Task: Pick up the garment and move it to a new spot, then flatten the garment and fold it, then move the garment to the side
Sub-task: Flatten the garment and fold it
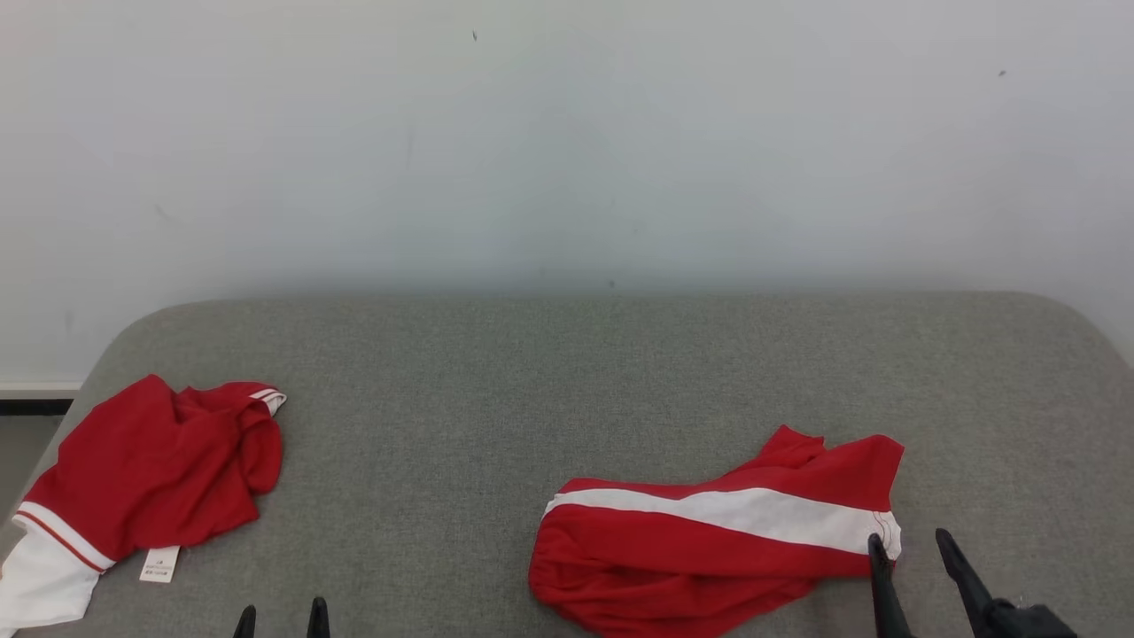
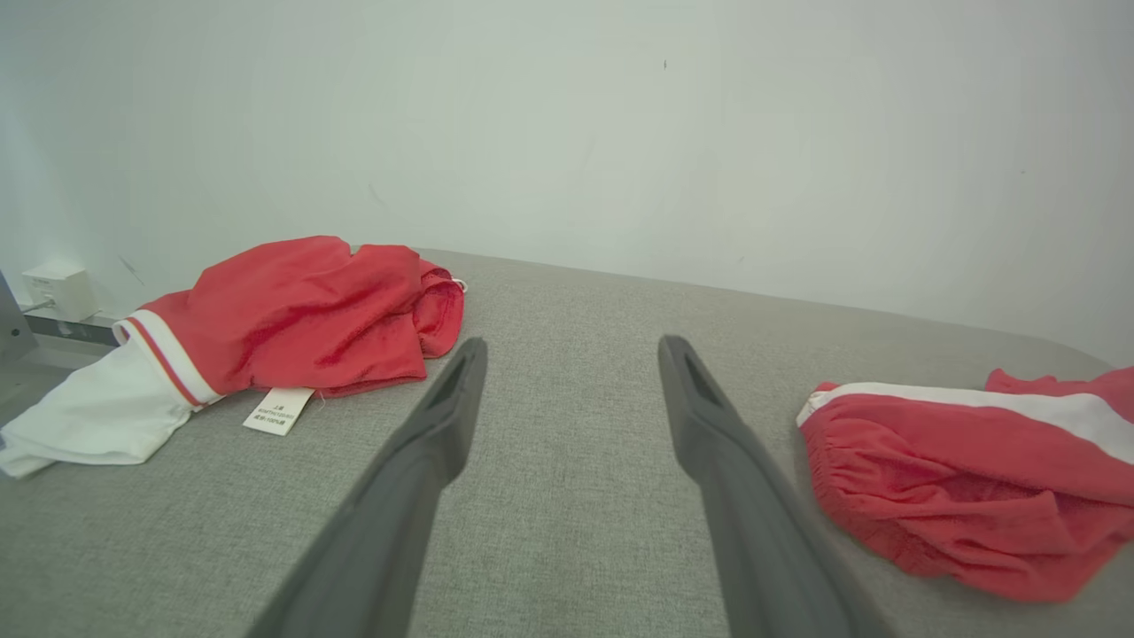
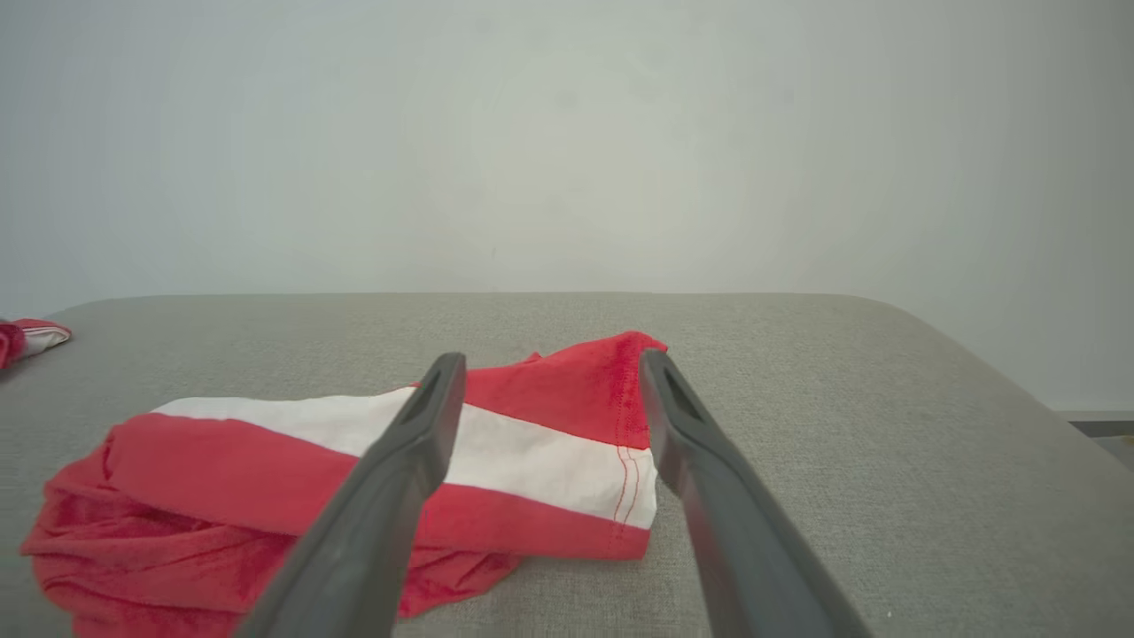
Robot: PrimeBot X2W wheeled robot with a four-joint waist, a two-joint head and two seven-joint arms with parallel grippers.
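The garment (image 1: 709, 549) was seen crumpled on the desk (image 1: 496, 399); fingers of left gripper (image 1: 282, 610) and right gripper (image 1: 908, 537) were spread apart.

At the head view's lower left, left pincer (image 1: 281, 618): two dark tips poking above the bottom edge, set apart. Seen along its own fingers in the left wrist view, long grey prongs spread wide, pointing forward. At the lower right, right pincer (image 1: 910, 540): raised further into the picture, fingers leaning left, likewise parted. Same wide spread in the right wrist view.
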